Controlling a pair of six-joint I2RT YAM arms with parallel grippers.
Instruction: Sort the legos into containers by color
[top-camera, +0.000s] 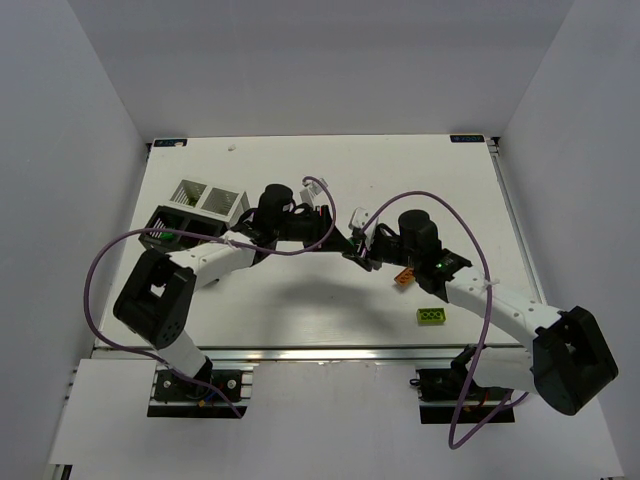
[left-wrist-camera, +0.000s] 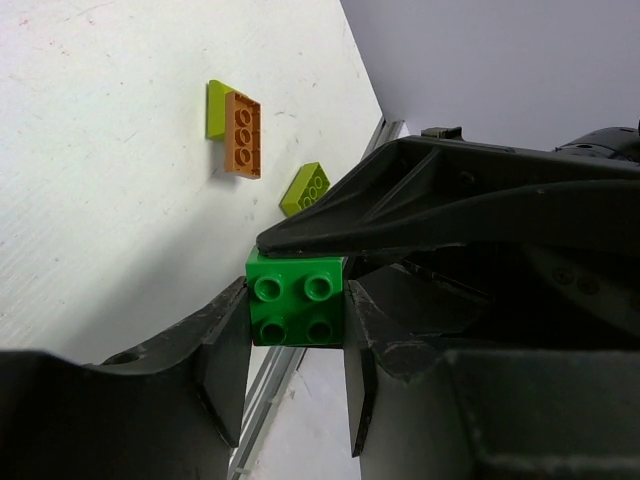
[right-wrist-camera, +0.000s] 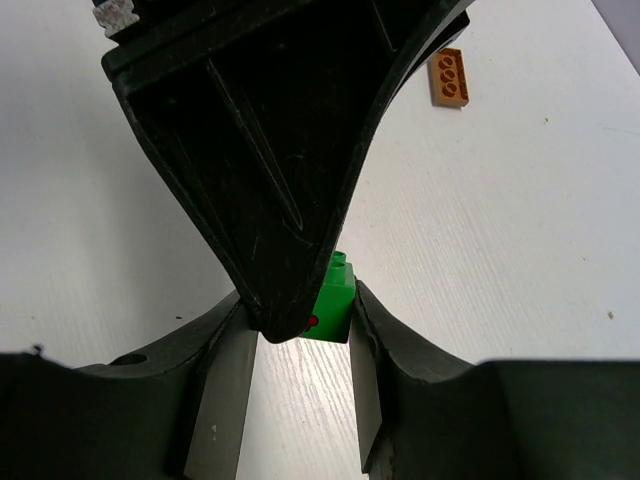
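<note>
The two arms meet over the middle of the table (top-camera: 300, 320), and both hands are at one dark green lego (left-wrist-camera: 296, 312). The left hand (left-wrist-camera: 297, 300) is closed on this lego: one finger presses on each of two opposite sides, and the four studs face the left wrist camera. The lego is held above the table and does not touch it.

The right hand (right-wrist-camera: 300, 322) comes from the other side. One of its fingers lies against a third side of the green lego, and in the right wrist view the lego sits between the fingertips, partly hidden behind a finger of the left hand. I cannot tell if the right hand really grips it.

An orange lego (top-camera: 405, 278) lies on the table near the right arm, and a lime lego (top-camera: 432, 316) lies closer to the near edge. In the left wrist view the orange one lies against another lime lego (left-wrist-camera: 215, 108).

The white containers (top-camera: 205, 198) stand at the far left of the table. The black container (top-camera: 155, 222) is just beside them, with something green inside.
</note>
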